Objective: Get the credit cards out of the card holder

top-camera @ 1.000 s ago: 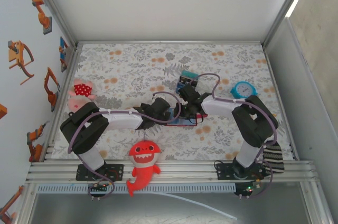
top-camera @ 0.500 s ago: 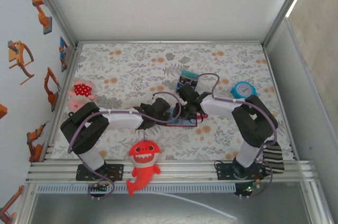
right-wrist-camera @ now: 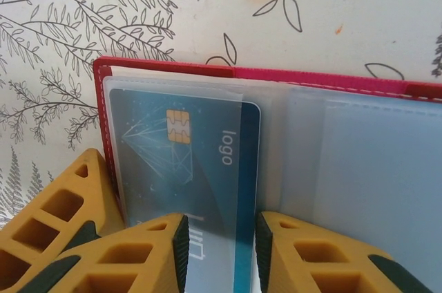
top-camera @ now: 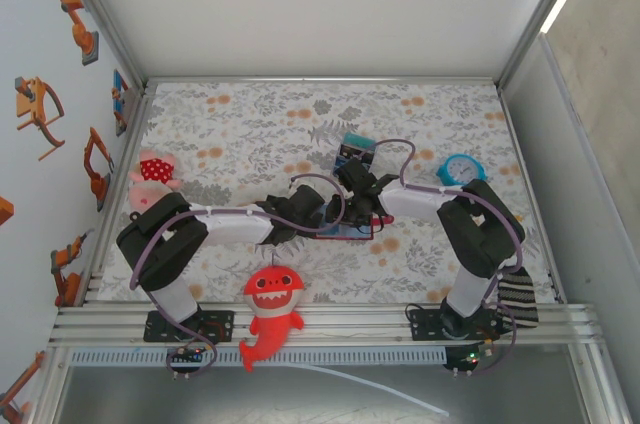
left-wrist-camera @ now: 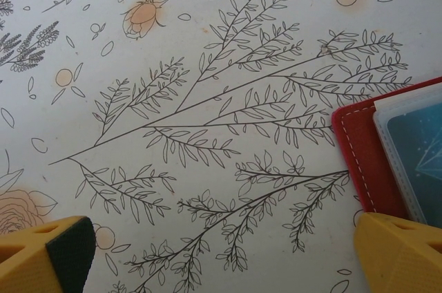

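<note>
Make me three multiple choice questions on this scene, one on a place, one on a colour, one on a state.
1. Where is the card? A in the wallet's sleeve; B on the table; C atop the clock.
2. The wallet's rim is? A green; B red; C black.
3. The left gripper is? A shut on the card; B shut empty; C open.
Answers: 1 A, clear plastic covers it; 2 B, its stitched edge is red; 3 C, its fingers stand far apart.

Bright, even, diffuse light; shadows on the tablecloth (top-camera: 250,124) are faint and soft. Wrist views are sharp, with slight sheen on the clear sleeves of the card holder (right-wrist-camera: 359,168)
</note>
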Robot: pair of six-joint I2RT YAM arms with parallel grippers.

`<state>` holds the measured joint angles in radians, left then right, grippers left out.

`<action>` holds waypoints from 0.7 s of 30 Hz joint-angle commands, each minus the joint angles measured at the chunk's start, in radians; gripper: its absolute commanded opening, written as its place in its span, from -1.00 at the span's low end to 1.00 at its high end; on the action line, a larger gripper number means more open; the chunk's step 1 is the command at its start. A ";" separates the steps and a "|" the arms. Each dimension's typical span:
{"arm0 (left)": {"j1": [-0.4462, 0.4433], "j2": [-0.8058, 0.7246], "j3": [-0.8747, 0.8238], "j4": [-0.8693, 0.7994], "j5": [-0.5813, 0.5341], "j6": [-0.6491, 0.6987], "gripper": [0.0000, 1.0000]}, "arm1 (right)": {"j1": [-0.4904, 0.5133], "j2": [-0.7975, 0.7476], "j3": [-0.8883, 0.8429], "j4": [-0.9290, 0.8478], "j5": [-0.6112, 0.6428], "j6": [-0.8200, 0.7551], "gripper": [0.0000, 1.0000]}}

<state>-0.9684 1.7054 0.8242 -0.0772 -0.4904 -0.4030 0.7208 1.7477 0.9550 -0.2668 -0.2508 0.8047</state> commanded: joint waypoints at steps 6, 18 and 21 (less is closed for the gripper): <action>-0.007 0.030 0.026 -0.085 -0.014 -0.001 0.94 | -0.010 -0.023 -0.118 0.224 -0.102 0.049 -0.55; -0.009 0.057 0.048 -0.122 -0.022 -0.013 0.94 | -0.058 -0.066 -0.258 0.532 -0.251 0.133 -0.64; -0.009 0.062 0.052 -0.129 -0.026 -0.015 0.94 | -0.063 -0.078 -0.276 0.557 -0.255 0.139 -0.66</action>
<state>-0.9691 1.7248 0.8700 -0.1577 -0.5285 -0.4065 0.6483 1.6878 0.6991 0.1837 -0.4313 0.9150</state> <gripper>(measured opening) 0.970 0.174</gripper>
